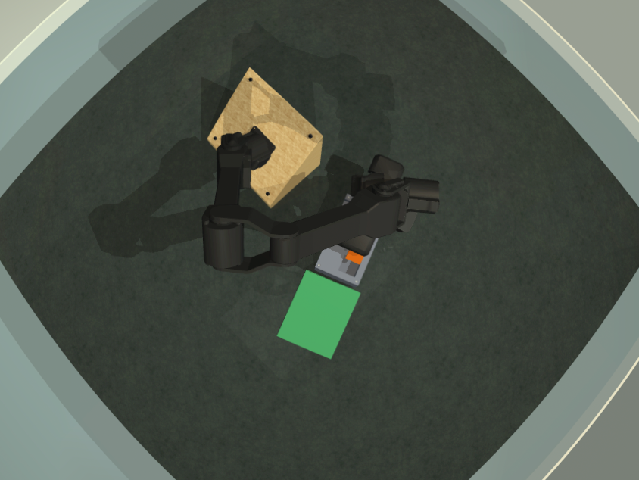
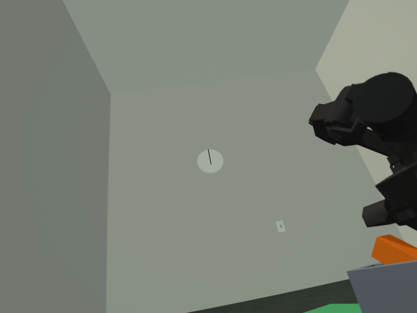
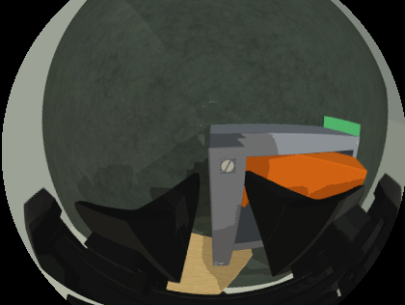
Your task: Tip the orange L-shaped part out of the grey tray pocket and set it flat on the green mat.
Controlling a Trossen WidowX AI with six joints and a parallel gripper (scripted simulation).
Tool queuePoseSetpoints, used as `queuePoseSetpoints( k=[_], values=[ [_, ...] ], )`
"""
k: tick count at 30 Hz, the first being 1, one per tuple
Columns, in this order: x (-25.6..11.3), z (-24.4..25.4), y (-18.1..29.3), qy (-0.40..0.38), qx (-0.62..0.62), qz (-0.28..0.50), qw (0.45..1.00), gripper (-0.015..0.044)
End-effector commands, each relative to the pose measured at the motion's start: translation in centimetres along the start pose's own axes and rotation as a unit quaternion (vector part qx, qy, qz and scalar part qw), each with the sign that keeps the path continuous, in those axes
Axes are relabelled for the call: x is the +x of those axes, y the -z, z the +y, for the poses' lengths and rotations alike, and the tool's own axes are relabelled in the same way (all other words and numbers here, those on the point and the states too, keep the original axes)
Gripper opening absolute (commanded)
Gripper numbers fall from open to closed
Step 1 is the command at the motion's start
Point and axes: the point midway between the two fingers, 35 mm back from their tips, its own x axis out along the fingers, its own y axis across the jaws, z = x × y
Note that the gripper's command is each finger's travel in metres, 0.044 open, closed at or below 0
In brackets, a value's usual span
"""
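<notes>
The orange part [image 1: 354, 257] [image 2: 391, 251] [image 3: 313, 176] is tilted in the grey tray [image 1: 330, 257] [image 2: 387, 286] [image 3: 223, 203]. Its far end, toward the mat, stands raised above the rim, and its near end is low in the pocket. My gripper [image 3: 222, 177] is partly open with nothing pinched. In the wrist view the right finger's tip is over the part's low end, apparently on it; the left finger is outside the tray, across the end wall. The arm hides the fingertips in the top view. The green mat [image 1: 318, 313] [image 2: 340, 308] [image 3: 342, 125] is bare.
The arm's wooden base block [image 1: 291, 147] [image 3: 199, 256] stands behind the tray. The forearm [image 1: 330, 227] crosses over part of the tray. The mat lies just beyond the tray's far end wall. A screw head [image 3: 228, 166] sits on the near rim.
</notes>
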Motion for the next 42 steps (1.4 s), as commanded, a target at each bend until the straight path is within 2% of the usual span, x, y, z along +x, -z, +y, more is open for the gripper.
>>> queuePoseSetpoints(
  k=[1,16,19,25,42],
  values=[
    [0.0,0.0,0.0,0.000,0.000,0.000,1.000,0.0180],
    [-1.4,1.0,0.1,0.003,-0.002,0.005,1.000,0.0180],
    [-3.5,0.8,-0.2,0.002,-0.002,0.005,1.000,0.0180],
    [-10.4,0.0,0.0,0.002,-0.002,0.005,1.000,0.0180],
    [-10.2,0.0,-0.2,0.002,-0.005,-0.001,1.000,0.0180]
  ],
)
